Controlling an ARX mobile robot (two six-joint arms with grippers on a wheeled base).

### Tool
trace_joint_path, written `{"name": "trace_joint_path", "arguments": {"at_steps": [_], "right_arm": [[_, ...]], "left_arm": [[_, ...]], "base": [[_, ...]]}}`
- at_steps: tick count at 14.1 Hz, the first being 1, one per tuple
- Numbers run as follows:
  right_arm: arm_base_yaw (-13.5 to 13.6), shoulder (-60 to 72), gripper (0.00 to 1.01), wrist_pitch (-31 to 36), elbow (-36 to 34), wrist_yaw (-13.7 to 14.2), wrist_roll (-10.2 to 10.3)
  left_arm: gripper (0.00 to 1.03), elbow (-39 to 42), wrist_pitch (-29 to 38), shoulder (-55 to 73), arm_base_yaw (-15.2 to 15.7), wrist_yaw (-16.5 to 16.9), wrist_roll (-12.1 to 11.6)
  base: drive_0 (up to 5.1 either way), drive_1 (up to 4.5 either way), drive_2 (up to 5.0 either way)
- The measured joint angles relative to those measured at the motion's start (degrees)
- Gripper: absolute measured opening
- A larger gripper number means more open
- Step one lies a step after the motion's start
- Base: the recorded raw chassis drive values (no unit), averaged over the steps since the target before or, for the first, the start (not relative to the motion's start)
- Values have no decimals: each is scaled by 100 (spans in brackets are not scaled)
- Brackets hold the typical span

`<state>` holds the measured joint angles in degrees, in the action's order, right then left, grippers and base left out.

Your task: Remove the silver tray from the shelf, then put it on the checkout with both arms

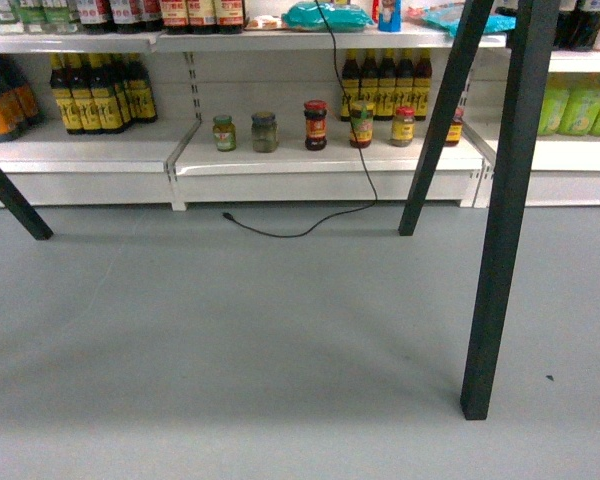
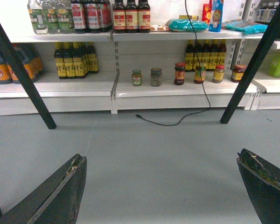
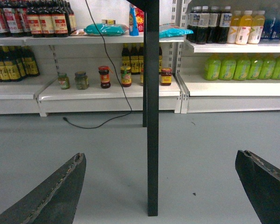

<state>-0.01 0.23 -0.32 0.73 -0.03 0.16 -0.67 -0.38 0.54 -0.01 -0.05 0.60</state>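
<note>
Silver tray: not found in any view, neither on the shelf (image 1: 320, 158) nor elsewhere; no checkout in sight either. Head view looks slanting down at grey floor (image 1: 230, 340) and the low shelf tiers: a row of jars (image 1: 315, 125), dark sauce bottles (image 1: 95, 95), a black cable (image 1: 355, 150) trailing from the upper tier down onto the floor, and dark slanted stand legs (image 1: 505, 200) crossing the frame. Left tool (image 2: 163, 186) spread wide, nothing between its fingers (image 2: 60, 191), hanging over bare floor. Right tool (image 3: 158, 186) likewise released and empty, fingers (image 3: 51, 193) well apart, one dark leg standing upright between them further off. Step, as a judgement: the scene fits either arms readied before the tray is fetched or arms freed once it is set down out of frame; the pictures do not settle which. The right wrist view most fully shows the drink bay with green and yellow bottles (image 3: 245, 65); only the left wrist view shows the large oil jugs (image 2: 4, 65) at far left; the head view shows neither tool.
</note>
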Motion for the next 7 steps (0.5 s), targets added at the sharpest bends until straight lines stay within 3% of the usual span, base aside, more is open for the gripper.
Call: {"name": "trace_joint_path", "arguments": {"at_steps": [7], "right_arm": [[0,2,98,-2,0,0,-2]], "left_arm": [[98,0,0,0,0,2,0]], "base": [[0,0,0]]}}
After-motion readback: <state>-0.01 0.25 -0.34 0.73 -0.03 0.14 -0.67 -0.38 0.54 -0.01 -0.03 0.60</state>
